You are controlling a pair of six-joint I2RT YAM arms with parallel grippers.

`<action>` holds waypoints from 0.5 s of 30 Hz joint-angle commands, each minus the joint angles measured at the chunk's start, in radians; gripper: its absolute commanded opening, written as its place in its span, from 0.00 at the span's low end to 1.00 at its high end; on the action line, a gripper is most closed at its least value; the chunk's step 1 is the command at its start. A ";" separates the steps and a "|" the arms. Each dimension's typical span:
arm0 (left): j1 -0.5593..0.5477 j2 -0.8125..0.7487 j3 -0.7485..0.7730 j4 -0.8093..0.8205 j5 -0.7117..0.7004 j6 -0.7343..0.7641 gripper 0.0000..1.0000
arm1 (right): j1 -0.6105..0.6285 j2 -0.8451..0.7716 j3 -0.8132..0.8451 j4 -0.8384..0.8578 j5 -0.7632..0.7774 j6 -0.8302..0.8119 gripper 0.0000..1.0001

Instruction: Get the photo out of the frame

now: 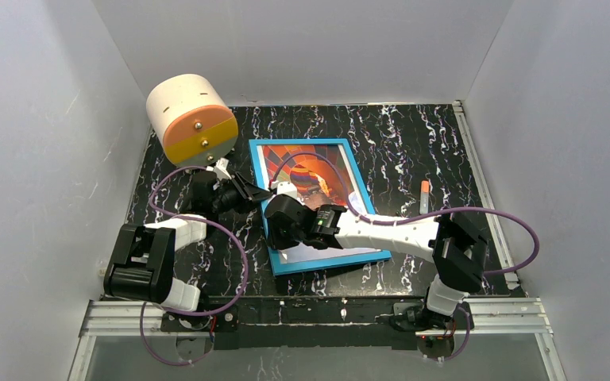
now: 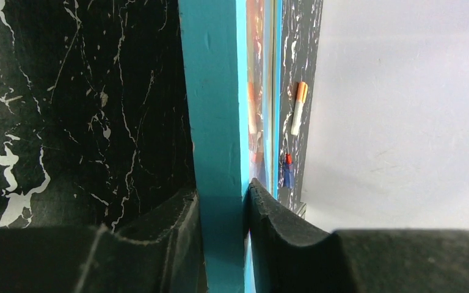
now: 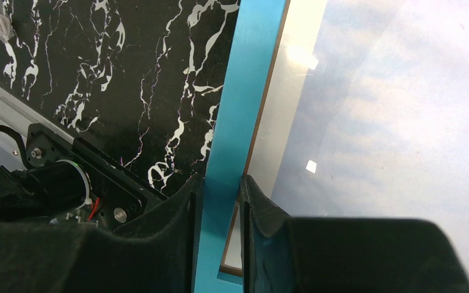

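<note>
White walls close in a black, white-veined marble surface (image 1: 413, 143), and the frame (image 1: 333, 263) is at its middle, face up but tilted, its left edge held off the surface, with the photo (image 1: 310, 178) of the balloon inside it. A cream cylinder with an orange end (image 1: 191, 119) stands at the far left corner, apart from the frame.

Both arms work the frame's left rail. The left gripper (image 2: 223, 244) is pinched on the blue rail further back. The right gripper (image 3: 220, 238) is pinched on the same rail near the front corner.

The step in hand looks like holding the frame's left side up so it can be turned to reach its back. To do this well, each pinch should sit on the rail alone, not on the glazing. The two grippers should also rise together so that the thin frame does not twist.

Only the top view shows that the grippers share one rail; it hides the jaws. The right wrist view alone shows glare on the glazing and a pale border beside the rail. The left wrist view looks low across the frame to a small orange-capped stick (image 2: 299, 108) beyond the opposite rail. The gripped edge is off the surface.
</note>
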 commanded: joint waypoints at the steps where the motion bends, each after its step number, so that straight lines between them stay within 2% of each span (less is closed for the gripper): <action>1: -0.006 -0.014 0.003 0.035 0.055 0.001 0.22 | 0.008 -0.046 0.021 0.117 -0.047 -0.019 0.11; 5: -0.006 -0.017 0.005 0.014 0.048 0.008 0.12 | 0.008 -0.045 0.029 0.110 -0.049 -0.023 0.17; 8: -0.006 -0.017 0.023 -0.045 0.033 0.034 0.00 | 0.006 -0.044 0.040 0.097 -0.048 -0.027 0.27; 10: -0.005 -0.014 0.045 -0.098 0.030 0.062 0.00 | 0.006 -0.047 0.047 0.083 -0.040 -0.031 0.37; 12: -0.006 -0.018 0.068 -0.157 0.019 0.102 0.00 | 0.006 -0.054 0.047 0.073 -0.030 -0.035 0.42; 15: -0.006 -0.022 0.097 -0.235 -0.005 0.148 0.00 | 0.003 -0.073 0.048 0.059 -0.011 -0.039 0.55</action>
